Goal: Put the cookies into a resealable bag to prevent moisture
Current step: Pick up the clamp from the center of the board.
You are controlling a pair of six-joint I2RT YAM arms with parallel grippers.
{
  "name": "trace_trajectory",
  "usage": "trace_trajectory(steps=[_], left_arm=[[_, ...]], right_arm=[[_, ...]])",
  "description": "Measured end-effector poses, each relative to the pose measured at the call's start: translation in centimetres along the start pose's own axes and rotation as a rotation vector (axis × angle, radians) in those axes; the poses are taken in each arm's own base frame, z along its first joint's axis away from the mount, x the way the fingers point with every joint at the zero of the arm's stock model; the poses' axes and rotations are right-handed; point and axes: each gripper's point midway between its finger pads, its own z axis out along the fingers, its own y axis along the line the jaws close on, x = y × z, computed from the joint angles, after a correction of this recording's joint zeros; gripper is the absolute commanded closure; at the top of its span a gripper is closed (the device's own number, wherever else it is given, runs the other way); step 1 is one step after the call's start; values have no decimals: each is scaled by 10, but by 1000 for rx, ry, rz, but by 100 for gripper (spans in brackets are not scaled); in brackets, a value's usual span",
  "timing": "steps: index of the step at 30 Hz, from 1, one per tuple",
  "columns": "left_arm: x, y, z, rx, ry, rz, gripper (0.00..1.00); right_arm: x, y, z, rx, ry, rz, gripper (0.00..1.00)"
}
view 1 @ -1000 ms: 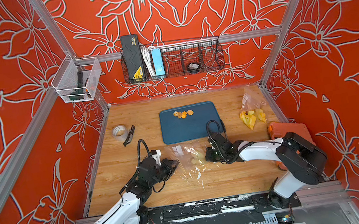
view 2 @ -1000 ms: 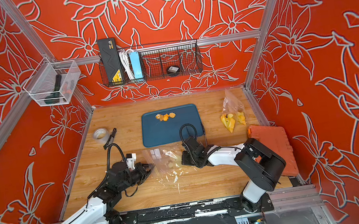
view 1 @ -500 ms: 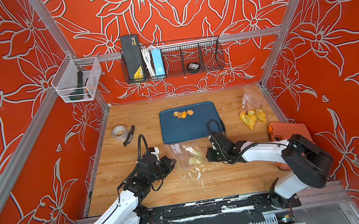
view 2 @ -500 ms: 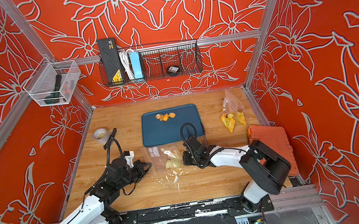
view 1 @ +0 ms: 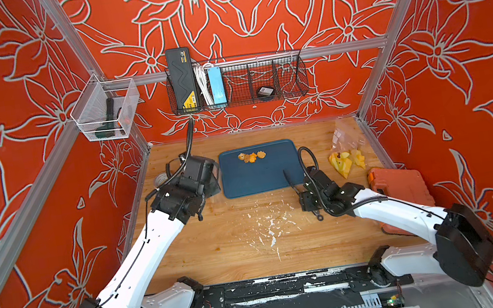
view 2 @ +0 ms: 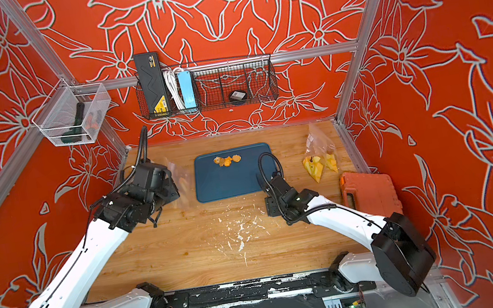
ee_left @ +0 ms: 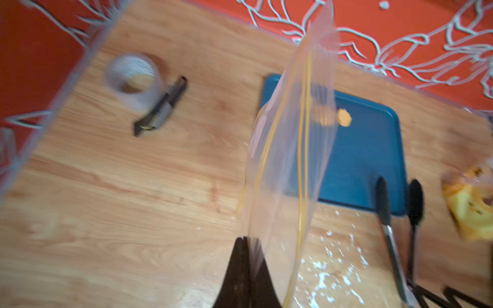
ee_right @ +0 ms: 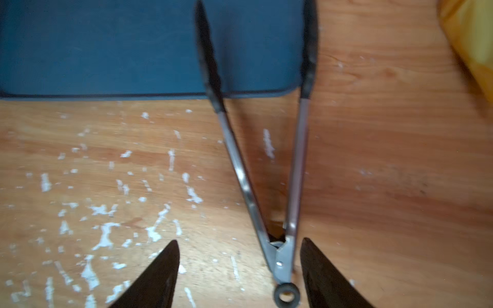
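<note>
Several small orange cookies [view 1: 251,156] [view 2: 227,160] lie on the blue tray [view 1: 262,179] [view 2: 229,183]; one shows blurred in the left wrist view [ee_left: 344,118]. My left gripper [ee_left: 246,240] is shut on a corner of the clear resealable bag [ee_left: 290,149], which hangs lifted beside the tray's left edge [view 2: 181,179]. What the bag holds is too blurred to tell. My right gripper [ee_right: 239,240] [view 1: 310,206] stands open at the tray's near right corner. Metal tongs [ee_right: 266,133] [view 1: 292,181] lie on the table with their hinge end between its fingers, untouched.
A clear bag with yellow food pieces and an orange case [view 1: 399,185] sit at the right. A tape roll [ee_left: 133,80] and a marker [ee_left: 162,106] lie back left. White flecks [view 1: 269,227] dot the wooden table. A wire basket [view 1: 238,86] hangs on the back wall.
My left arm lifted the bag off the table and swung it up toward the back left. My right gripper opened and let go of the bag.
</note>
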Motion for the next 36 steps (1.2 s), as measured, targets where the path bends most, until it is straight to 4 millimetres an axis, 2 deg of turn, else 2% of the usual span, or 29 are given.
trace_trajectory(steps=[2,5,8,11,13,16,18,21,26,28,31,36], left_arm=[[-16,16,-3,-118,-46,47,100],[-16,23,8,-216,-26,132,100],[12,9,41,-216,88,243,100],[59,-10,76,-140,241,327,100],[86,-22,89,-59,321,349,100],[101,-43,93,73,364,337,100],[103,-60,95,168,371,314,100],[103,-75,99,271,380,270,100],[104,-78,116,367,422,185,100],[104,-76,122,387,436,155,100],[101,-77,125,420,435,129,100],[92,-89,124,489,402,116,100]], right_arm=[[6,-12,3,38,33,-18,17],[12,-15,9,49,68,-63,16],[17,-14,17,52,98,-99,17],[19,-14,26,49,116,-115,17],[18,-15,33,47,122,-117,18],[15,-16,42,42,117,-118,23],[11,-16,47,37,108,-122,25],[8,-15,56,38,107,-134,25],[7,-13,69,39,111,-160,26],[5,-12,72,36,105,-166,30],[2,-10,73,31,92,-169,39],[0,-10,71,30,84,-169,44]])
